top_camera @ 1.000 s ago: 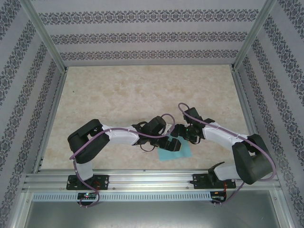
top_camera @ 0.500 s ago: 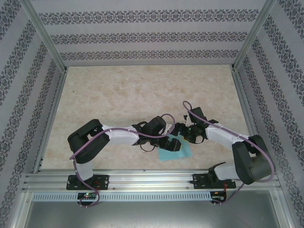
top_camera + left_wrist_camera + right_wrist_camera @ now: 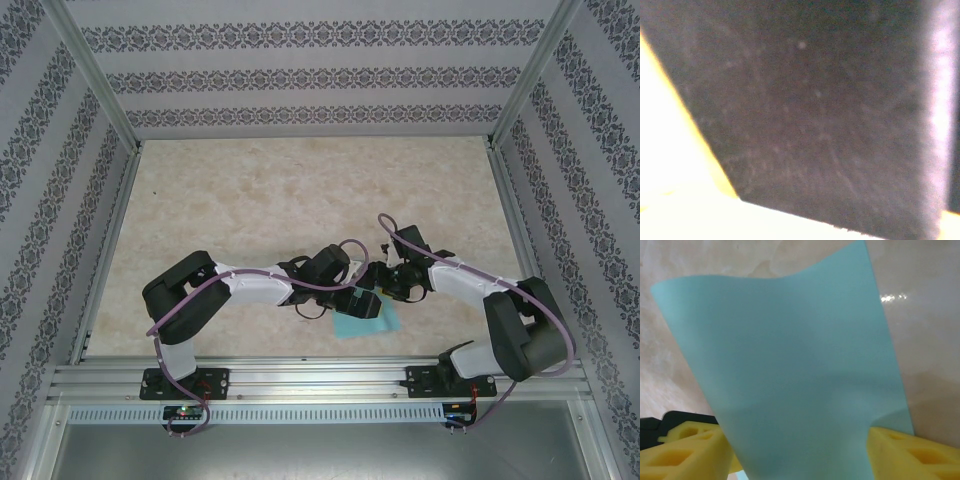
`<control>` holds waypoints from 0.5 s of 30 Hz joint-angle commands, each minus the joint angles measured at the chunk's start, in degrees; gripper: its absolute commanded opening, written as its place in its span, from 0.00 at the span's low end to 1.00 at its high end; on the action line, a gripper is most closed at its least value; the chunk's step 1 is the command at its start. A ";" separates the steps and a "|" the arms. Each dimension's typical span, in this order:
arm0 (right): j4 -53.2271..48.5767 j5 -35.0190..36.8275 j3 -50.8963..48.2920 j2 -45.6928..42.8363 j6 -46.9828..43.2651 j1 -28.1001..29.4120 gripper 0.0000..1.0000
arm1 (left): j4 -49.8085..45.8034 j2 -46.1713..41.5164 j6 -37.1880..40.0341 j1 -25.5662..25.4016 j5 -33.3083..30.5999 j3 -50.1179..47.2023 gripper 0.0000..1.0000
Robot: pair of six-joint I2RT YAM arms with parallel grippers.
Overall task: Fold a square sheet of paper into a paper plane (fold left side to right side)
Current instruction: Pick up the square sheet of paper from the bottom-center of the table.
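Friend: Paper first. Where is it?

Me: The square sheet of paper point(image 3: 790, 380) lies on the table point(image 3: 300, 190), just past the metal rail point(image 3: 320, 378), about halfway along the rail. One side of it curls up off the table.

Friend: What are your hands doing?

Me: My right gripper point(image 3: 796, 450) is spread. Its yellow fingers point(image 3: 685, 450) stand one on each side of the curled-up side, but they do not pinch it. My left gripper point(image 3: 362, 300) is spread wide too. It sits low over the sheet, on the side away from the rail. I think it presses the sheet down, but its own camera is too dark and blurry to be sure.

Friend: What could go wrong?

Me: The sheet is thin and bendy. If my right fingers shut on the curl in the wrong place, I think they squash it and make a crease I do not want. If I pull before I hold it well, it slips out and flops back. If my left gripper lets the sheet slide along the rail, the edges do not meet and the fold comes out crooked. A hard tug could even tear it.

Friend: Has anything changed from a second ago?

Me: Not much. The sheet is in the same place by the rail, and my left arm has not moved. My right arm has. Its elbow point(image 3: 515, 335) has swung a little along the rail toward the middle.
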 commanded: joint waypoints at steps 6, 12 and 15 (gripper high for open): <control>-0.39 -1.11 0.46 -0.30 -0.95 -1.13 0.52 | -1.81 -2.42 1.17 -0.68 -3.19 -0.93 1.00; 1.03 -3.17 -1.14 -2.71 -1.45 -3.72 0.40 | -8.55 -11.86 4.46 2.08 -6.64 -1.14 1.00; 2.44 -4.95 -1.99 -3.71 -1.45 -5.39 0.36 | -9.54 -18.32 4.27 6.41 -6.49 -3.38 1.00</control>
